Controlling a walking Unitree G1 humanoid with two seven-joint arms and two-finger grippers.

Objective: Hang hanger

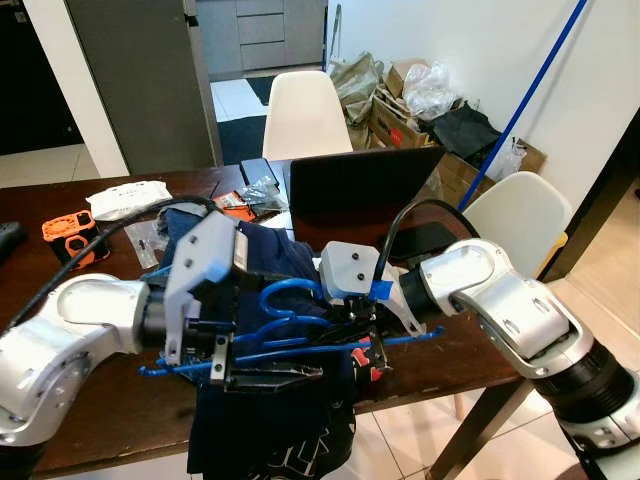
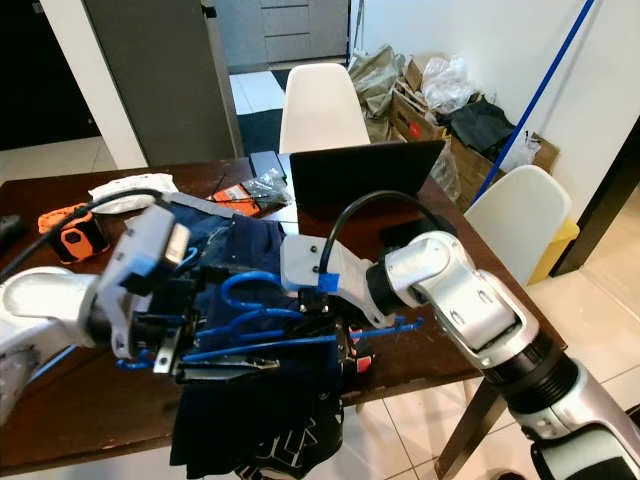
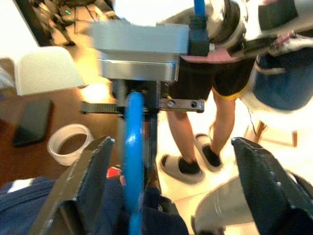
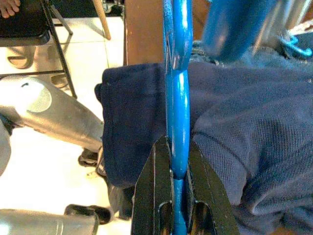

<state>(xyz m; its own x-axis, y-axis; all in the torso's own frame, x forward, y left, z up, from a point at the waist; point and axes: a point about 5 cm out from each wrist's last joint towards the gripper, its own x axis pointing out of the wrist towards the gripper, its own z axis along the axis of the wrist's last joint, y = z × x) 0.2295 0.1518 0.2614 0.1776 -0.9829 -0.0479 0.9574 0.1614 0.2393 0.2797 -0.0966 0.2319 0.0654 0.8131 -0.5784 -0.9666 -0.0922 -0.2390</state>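
A blue plastic hanger [image 1: 290,345] is held up over a navy garment [image 1: 270,420] that spills off the front edge of the dark wooden table [image 1: 90,410]. My right gripper [image 4: 179,196] is shut on the hanger's bar [image 4: 177,112], coming in from the right above the cloth [image 4: 254,127]. My left gripper [image 3: 176,196] is at the hanger's left part with its fingers [image 3: 88,186] spread wide. The blue bar [image 3: 133,161] runs between them, close to one finger. The hook [image 1: 285,292] curls up between the two wrists.
A black laptop [image 1: 362,180] stands open behind the garment, with a phone [image 1: 425,240] beside it. An orange device [image 1: 70,235] and a white bag [image 1: 125,198] lie at the left. White chairs [image 1: 305,115] [image 1: 520,215] flank the table. A person's legs [image 3: 195,132] stand nearby.
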